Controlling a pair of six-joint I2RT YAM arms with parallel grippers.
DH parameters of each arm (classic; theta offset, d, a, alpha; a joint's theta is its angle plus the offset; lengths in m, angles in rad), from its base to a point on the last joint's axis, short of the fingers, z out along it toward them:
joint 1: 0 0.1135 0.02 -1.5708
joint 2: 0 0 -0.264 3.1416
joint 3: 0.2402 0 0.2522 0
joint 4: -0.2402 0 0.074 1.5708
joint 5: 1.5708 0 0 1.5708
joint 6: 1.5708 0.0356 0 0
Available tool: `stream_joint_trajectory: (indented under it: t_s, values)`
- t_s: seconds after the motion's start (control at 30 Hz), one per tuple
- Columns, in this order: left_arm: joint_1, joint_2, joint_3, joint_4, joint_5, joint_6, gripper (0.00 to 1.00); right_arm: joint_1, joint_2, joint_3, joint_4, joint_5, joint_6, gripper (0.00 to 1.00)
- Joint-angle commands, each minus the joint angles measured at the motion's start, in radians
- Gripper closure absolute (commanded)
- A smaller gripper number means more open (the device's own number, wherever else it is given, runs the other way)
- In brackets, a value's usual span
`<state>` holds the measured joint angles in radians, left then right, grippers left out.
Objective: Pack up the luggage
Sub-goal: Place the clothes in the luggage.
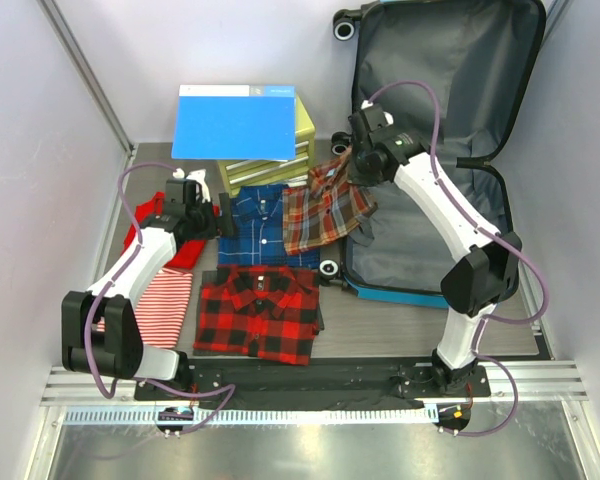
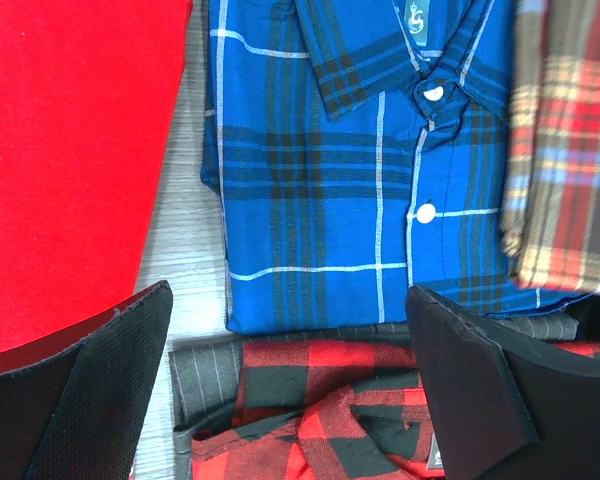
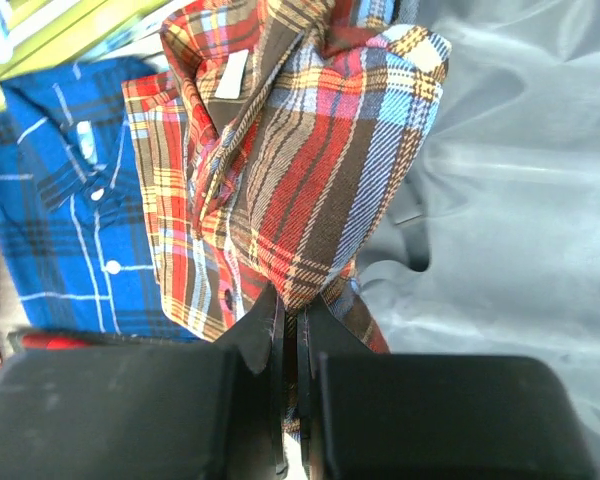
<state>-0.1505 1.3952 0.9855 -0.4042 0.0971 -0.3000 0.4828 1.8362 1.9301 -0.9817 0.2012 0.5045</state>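
The luggage (image 1: 450, 90) lies open at the right with its dark grey lining (image 3: 520, 200) showing. My right gripper (image 1: 358, 160) is shut on a brown-red-blue plaid shirt (image 1: 325, 205), which hangs lifted and bunched over the suitcase's left edge. In the right wrist view the jaws (image 3: 292, 300) pinch a fold of that shirt (image 3: 310, 150). My left gripper (image 1: 205, 210) is open and holds nothing. It hovers over the near left corner of a folded blue plaid shirt (image 2: 320, 170), with its fingers (image 2: 100, 380) spread wide. A red-black check shirt (image 2: 310, 410) lies just below.
A blue folder (image 1: 235, 122) rests on a yellow-green drawer box (image 1: 280, 165) at the back. A red garment (image 2: 70, 150) and a red-white striped shirt (image 1: 165, 300) lie at the left. A grey pinstripe garment (image 2: 205, 370) pokes out under the check shirt (image 1: 258, 310).
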Motion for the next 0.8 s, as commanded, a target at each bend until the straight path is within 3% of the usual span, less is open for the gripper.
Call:
stream_joint_trajectory:
  t_s: [0.0,0.3,0.77]
  values:
    - [-0.004,-0.030,-0.002,0.022,0.000,0.016,0.00,-0.027,-0.087,-0.002,0.026,0.041,-0.024,0.99]
    - [-0.003,-0.027,-0.010,0.027,0.001,0.016,0.00,-0.121,-0.135,-0.051,0.018,0.040,-0.049,0.99]
    - [-0.003,-0.005,-0.018,0.038,0.007,0.012,0.00,-0.345,-0.272,-0.379,0.058,-0.043,-0.178,0.99]
